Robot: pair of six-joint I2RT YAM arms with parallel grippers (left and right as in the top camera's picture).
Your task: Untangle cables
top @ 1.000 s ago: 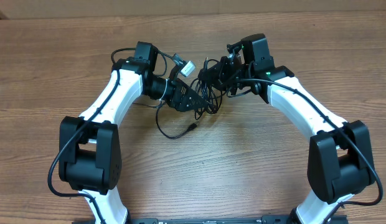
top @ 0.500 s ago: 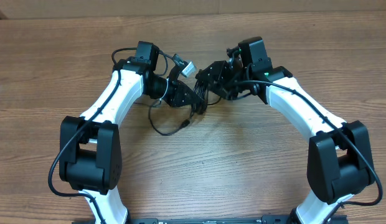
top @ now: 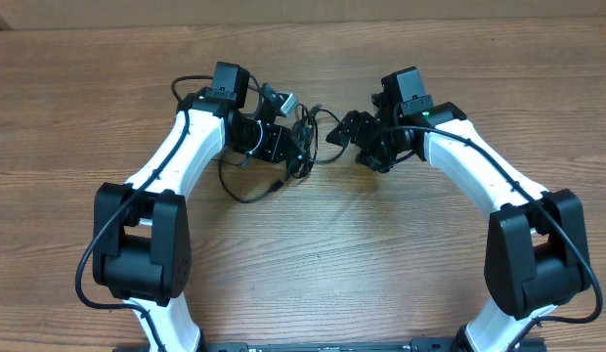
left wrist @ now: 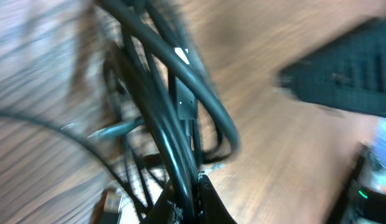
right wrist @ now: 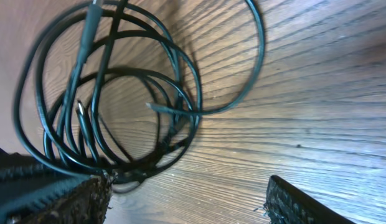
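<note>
Black cables [top: 306, 132] sit bunched at your left gripper [top: 301, 164], which is clenched on the strands, apparently pinching several, though its wrist view is blurred. One loose loop trails onto the wooden table [top: 332, 264]. Your right gripper [top: 350, 130] hangs released just beside the bunch, with coils lying against one spread finger.

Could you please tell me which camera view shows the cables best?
The right wrist view: the cables lie in sharp, separate loops. Left wrist shows only blurred close strands; overhead shows a small, dark tangle.
</note>
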